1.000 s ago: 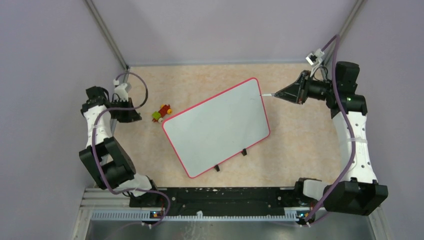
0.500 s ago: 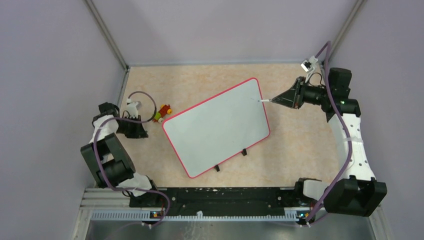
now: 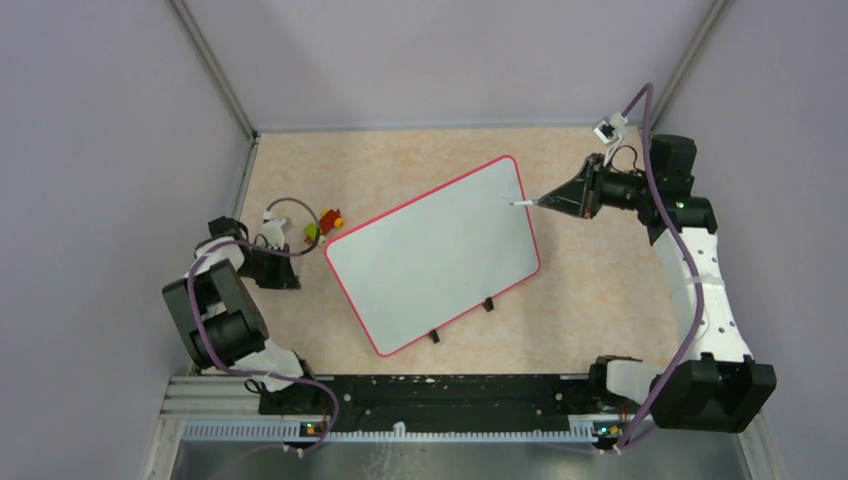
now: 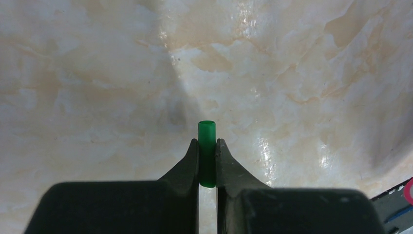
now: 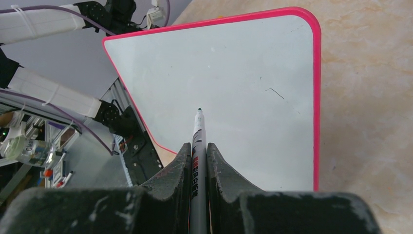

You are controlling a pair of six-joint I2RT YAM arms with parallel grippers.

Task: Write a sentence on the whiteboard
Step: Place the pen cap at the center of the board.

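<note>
The whiteboard (image 3: 430, 255) lies tilted on the marbled table, white with a red rim (image 5: 316, 97). The sentence is not in view; the board's face bears only a short dark stroke (image 5: 275, 92). My right gripper (image 3: 548, 201) (image 5: 197, 146) is shut on a white marker (image 5: 198, 127), and the marker's dark tip hangs over the board's far right corner (image 3: 517, 203). My left gripper (image 3: 283, 272) (image 4: 207, 142) sits low over the table left of the board, shut on a small green marker cap (image 4: 206, 131).
A small red, yellow and green toy (image 3: 322, 226) lies just off the board's left corner, near the left gripper. Two black feet (image 3: 434, 337) (image 3: 488, 304) stick out along the board's near edge. Grey walls close in the table.
The left arm has drawn nearer and lower, beside the toy. The right gripper has moved left, bringing the marker tip from outside the rim to over the board.
</note>
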